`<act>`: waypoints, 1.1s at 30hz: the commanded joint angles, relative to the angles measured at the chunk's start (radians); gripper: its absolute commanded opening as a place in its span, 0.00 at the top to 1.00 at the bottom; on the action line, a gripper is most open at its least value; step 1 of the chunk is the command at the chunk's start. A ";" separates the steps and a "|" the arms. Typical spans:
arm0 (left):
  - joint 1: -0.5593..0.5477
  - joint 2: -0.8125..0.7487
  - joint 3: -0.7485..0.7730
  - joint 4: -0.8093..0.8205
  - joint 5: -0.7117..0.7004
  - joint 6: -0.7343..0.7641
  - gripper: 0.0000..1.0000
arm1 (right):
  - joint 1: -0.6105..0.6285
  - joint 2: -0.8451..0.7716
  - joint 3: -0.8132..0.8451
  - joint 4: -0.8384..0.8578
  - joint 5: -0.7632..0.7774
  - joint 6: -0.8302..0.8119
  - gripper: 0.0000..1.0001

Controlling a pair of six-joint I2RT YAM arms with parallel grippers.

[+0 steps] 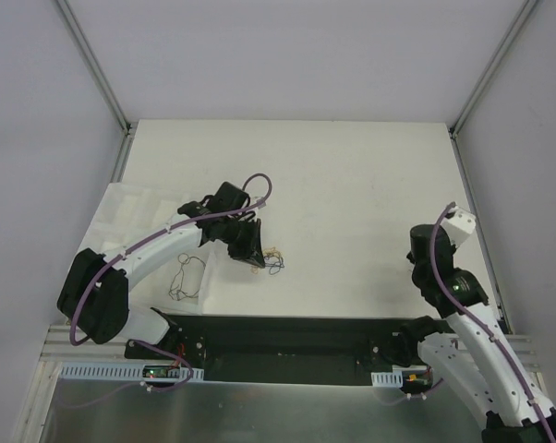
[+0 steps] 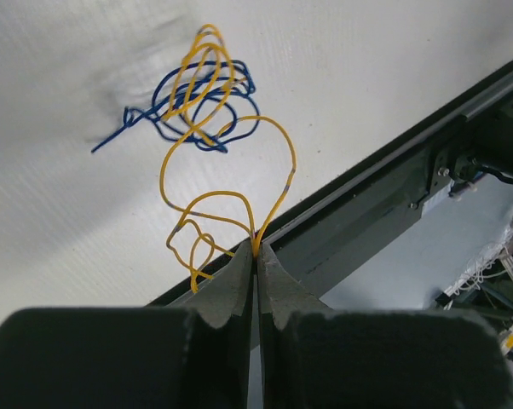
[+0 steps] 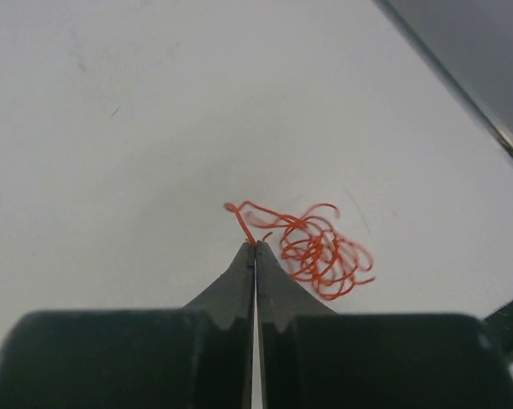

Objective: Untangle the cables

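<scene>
My left claw is clamping shut on the yellow wire, nipping one strand right at its tips, just beyond the rail. From that pinch the yellow wire is rising in springy arcs and running into a small knot with the blue wire, which is lying on the table a little farther from the rail. My right claw is also pressing fully closed, and it seems to be nipping the end of the red wire, whose tight scribble of curls is sitting alone, well apart from the knot, over on the right part of the table. A dark loop is lying loose near the rail beside the left arm. I am judging this as the step of drawing yellow free of blue. The next move is calling for a slow pull away from the knot, watching that the blue is not dragging along. The wires are all hair-thin, stiff enough to be holding their curls, and glossy against the matte white table.
</scene>
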 commanded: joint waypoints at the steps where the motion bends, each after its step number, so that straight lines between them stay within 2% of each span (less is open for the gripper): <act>1: -0.004 0.013 0.028 0.045 0.192 0.010 1.00 | -0.009 0.061 -0.035 0.158 -0.283 -0.127 1.00; 3: -0.026 0.004 0.050 0.066 0.223 0.009 1.00 | -0.010 0.076 -0.072 0.165 -0.292 -0.119 0.97; 4: -0.035 0.001 0.059 0.072 0.235 0.009 1.00 | -0.010 0.086 -0.086 0.165 -0.300 -0.119 0.93; 7: -0.058 0.003 0.071 0.097 0.269 -0.001 1.00 | -0.009 0.098 -0.110 0.166 -0.335 -0.142 0.74; 8: -0.061 0.007 0.074 0.104 0.280 -0.004 1.00 | -0.010 0.095 -0.115 0.163 -0.345 -0.157 0.63; 10: -0.064 0.018 0.077 0.118 0.294 -0.014 1.00 | -0.003 0.075 -0.115 0.189 -0.459 -0.193 0.48; 12: -0.064 0.032 0.080 0.123 0.300 -0.019 1.00 | 0.032 0.055 -0.139 0.282 -0.617 -0.210 0.34; 14: -0.064 0.045 0.083 0.126 0.300 -0.024 1.00 | 0.100 0.047 -0.199 0.458 -0.818 -0.205 0.29; 16: -0.064 0.053 0.091 0.128 0.303 -0.027 1.00 | 0.193 0.069 -0.260 0.636 -0.900 -0.182 0.23; 17: -0.064 0.058 0.091 0.128 0.303 -0.030 1.00 | 0.242 0.110 -0.285 0.762 -0.920 -0.161 0.23; 21: -0.064 0.059 0.096 0.128 0.306 -0.033 1.00 | 0.400 0.295 -0.298 0.954 -0.902 -0.118 0.25; 25: -0.064 0.055 0.094 0.128 0.307 -0.034 1.00 | 0.485 0.460 -0.256 0.987 -0.750 -0.066 0.33; 31: -0.064 0.047 0.090 0.128 0.304 -0.037 1.00 | 0.551 0.572 -0.256 1.113 -0.688 -0.035 0.48; 33: -0.064 0.044 0.091 0.129 0.306 -0.036 1.00 | 0.566 0.598 -0.250 1.131 -0.674 -0.030 0.58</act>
